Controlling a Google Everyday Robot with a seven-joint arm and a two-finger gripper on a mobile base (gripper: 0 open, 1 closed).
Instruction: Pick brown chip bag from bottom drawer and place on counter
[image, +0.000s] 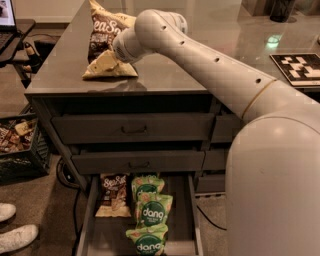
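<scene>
One brown chip bag (102, 37) stands tilted on the counter (165, 75) near its front left corner, its cream end resting on the top. My gripper (119, 50) is at the bag's right side, at the end of the white arm that reaches in from the right; the bag and wrist hide most of it. A second, matching brown chip bag (114, 192) lies flat at the left of the open bottom drawer (192, 210).
Three green "dang" bags (152, 212) lie in a row in the drawer beside the brown bag. Two shut handled drawers (132, 129) are above it. A crate of snacks (20, 145) and white shoes (15, 235) are on the floor at left. A black-and-white marker board (300, 67) lies on the counter at right.
</scene>
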